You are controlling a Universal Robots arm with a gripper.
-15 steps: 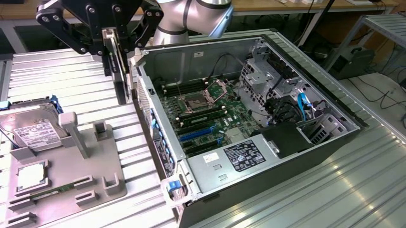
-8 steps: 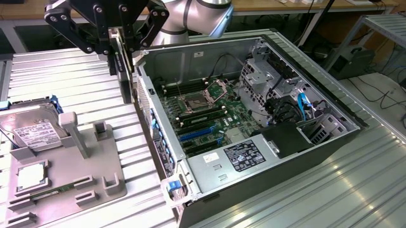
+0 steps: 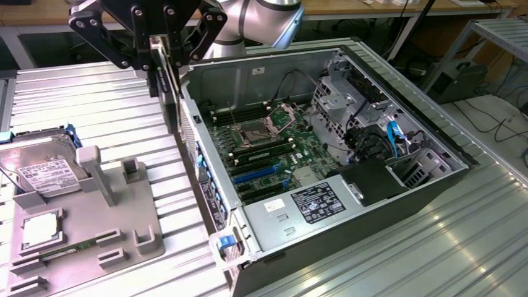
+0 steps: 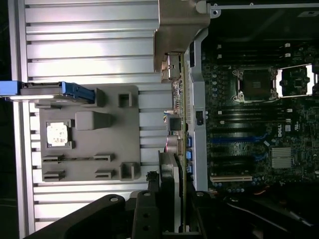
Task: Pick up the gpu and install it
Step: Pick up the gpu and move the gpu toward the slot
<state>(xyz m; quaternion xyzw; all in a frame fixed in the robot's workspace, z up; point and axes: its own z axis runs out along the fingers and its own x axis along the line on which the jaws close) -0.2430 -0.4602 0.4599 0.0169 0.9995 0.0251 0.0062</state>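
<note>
The gpu (image 3: 169, 93) hangs edge-on, a thin black card, above the ribbed metal table just off the open computer case (image 3: 429, 133), on the exterior view's left of the case's wall. My gripper (image 3: 162, 62) is shut on the card's upper edge. In the wrist view the gpu (image 4: 178, 124) runs as a narrow strip from my gripper (image 4: 174, 199) to its silver end bracket (image 4: 182, 30), beside the case's rear wall. The motherboard (image 3: 264, 154) lies bare inside the case, with blue expansion slots (image 3: 256, 176).
A grey parts fixture (image 3: 91, 229) on the exterior view's left carries a silver hard drive (image 3: 41, 170), a processor chip (image 3: 39, 230) and a memory stick (image 3: 58, 252). Cables and a drive cage (image 3: 363, 105) fill the case's far side. The ribbed table (image 3: 429, 247) surrounds the case.
</note>
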